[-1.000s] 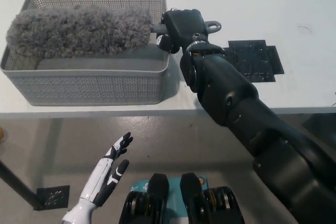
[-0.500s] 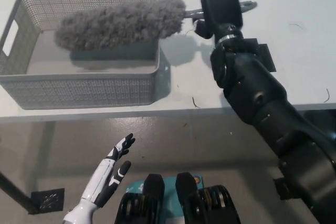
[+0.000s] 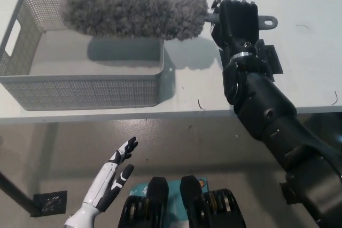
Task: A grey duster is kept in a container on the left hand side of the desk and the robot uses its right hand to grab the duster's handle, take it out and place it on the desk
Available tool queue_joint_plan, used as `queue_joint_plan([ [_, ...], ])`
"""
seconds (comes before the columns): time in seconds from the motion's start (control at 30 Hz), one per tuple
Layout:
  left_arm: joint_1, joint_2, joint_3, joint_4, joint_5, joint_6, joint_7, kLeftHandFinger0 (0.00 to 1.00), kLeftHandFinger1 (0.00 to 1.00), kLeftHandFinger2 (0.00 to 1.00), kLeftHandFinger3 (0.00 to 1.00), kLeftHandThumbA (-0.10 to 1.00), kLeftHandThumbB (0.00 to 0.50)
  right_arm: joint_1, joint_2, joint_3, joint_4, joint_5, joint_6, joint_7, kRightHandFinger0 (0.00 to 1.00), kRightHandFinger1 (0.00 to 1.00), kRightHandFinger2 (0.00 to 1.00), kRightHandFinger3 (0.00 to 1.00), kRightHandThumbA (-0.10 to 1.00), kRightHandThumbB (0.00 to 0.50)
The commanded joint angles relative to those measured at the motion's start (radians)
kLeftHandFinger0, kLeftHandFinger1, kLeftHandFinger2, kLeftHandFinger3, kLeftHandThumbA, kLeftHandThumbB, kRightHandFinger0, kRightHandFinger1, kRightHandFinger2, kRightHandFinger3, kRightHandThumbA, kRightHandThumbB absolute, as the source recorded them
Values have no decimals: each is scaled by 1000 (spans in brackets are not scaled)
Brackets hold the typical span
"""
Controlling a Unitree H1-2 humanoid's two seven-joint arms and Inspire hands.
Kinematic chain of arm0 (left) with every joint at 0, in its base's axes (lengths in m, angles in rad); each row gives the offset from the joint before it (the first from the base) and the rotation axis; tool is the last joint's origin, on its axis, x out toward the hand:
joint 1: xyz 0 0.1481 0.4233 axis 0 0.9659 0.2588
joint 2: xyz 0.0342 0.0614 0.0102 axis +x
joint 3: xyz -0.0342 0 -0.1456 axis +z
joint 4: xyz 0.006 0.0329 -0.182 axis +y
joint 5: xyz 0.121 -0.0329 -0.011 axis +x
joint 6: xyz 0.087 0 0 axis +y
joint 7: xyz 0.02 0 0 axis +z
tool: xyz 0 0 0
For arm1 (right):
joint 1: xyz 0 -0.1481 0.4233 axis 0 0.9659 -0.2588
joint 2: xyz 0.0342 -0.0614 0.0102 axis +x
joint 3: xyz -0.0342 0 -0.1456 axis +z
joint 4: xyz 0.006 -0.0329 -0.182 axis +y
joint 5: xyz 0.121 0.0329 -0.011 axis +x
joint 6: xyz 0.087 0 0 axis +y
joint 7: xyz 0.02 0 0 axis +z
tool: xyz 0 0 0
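Observation:
The grey fluffy duster [image 3: 133, 9] hangs lifted above the grey mesh container [image 3: 80, 92], its head level over the back rim and casting a shadow on the container floor. My black right hand [image 3: 235, 20] is shut on the duster's grey handle, whose ring end [image 3: 269, 23] sticks out to the right of the hand. The container stands on the left part of the white desk [image 3: 304, 78]. My white left hand [image 3: 109, 182] rests open below the desk's front edge at the lower left.
A dark flat plate [image 3: 270, 60] lies on the desk just right of my right wrist, partly hidden by the arm. Bare desk surface stretches right of the container. The floor shows below the desk edge, with a small dark square [image 3: 52, 202] at the lower left.
My right hand has closed fully on the handle and raised the duster; the duster's head has swung up out of the container to level. The left hand stayed put.

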Motion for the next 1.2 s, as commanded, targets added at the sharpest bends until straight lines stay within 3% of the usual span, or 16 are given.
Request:
queue_joint_plan([
  [0.0,9,14,-6,-27,3,-5,-9,1000,1000,1000,1000,1000,189,-62,2,-130,-33,156,-178,-165,0,313,751,756,-100,154],
  [0.07,15,12,-6,-28,4,-2,-9,1000,1000,1000,1000,1000,192,-60,24,-230,-42,256,-207,-132,2,399,782,850,-100,146],
  [0.1,16,12,-6,-29,4,0,-9,1000,1000,1000,1000,1000,192,-60,28,-253,-47,279,-212,-122,2,400,783,849,-100,146],
  [0.2,28,12,-5,-34,3,3,-9,1000,1000,1000,1000,1000,202,-59,52,-412,-72,429,-257,-93,0,270,673,677,-100,130],
  [0.27,34,12,-4,-32,3,-4,-6,1000,1000,1000,1000,1000,194,-62,52,-492,-85,501,-283,-76,0,230,654,695,-100,104],
  [0.37,39,14,-3,-31,13,-9,0,1000,1000,1000,1000,1000,189,-62,40,-548,-102,542,-298,-58,0,229,702,743,-100,112],
  [0.5,52,14,2,-37,12,-5,4,1000,1000,1000,1000,1000,189,-41,17,-566,-127,533,-290,-20,0,167,658,714,-100,120],
  [0.63,66,18,9,-48,20,7,8,1000,1000,1000,1000,1000,192,-4,-15,-543,-137,478,-235,-5,0,161,664,801,-100,110],
  [0.67,71,20,13,-52,20,9,10,1000,1000,1000,1000,1000,193,-1,-16,-539,-136,479,-227,4,0,155,657,784,-100,109],
  [0.77,83,25,22,-60,26,7,14,1000,1000,1000,1000,1000,185,26,-60,-474,-87,413,-249,-37,0,114,589,630,-100,166],
  [0.87,95,30,32,-70,26,6,17,1000,1000,1000,1000,1000,174,38,-87,-430,-70,395,-231,-24,0,95,564,612,-100,162],
  [0.93,99,31,36,-69,27,2,20,1000,1000,1000,1000,1000,174,52,-132,-360,-51,336,-243,-23,0,133,620,652,-100,171],
  [1.03,105,33,43,-72,29,-2,26,1000,1000,1000,1000,1000,156,58,-189,-240,-20,259,-241,-24,0,289,771,900,-100,161],
  [1.1,109,33,46,-74,35,-3,29,1000,1000,1000,1000,1000,138,65,-223,-152,-12,205,-247,-38,0,330,801,943,-100,166],
  [1.17,110,32,46,-73,32,-8,27,1000,1000,1000,1000,1000,125,77,-256,-80,-23,166,-232,-22,0,384,831,996,-100,130],
])
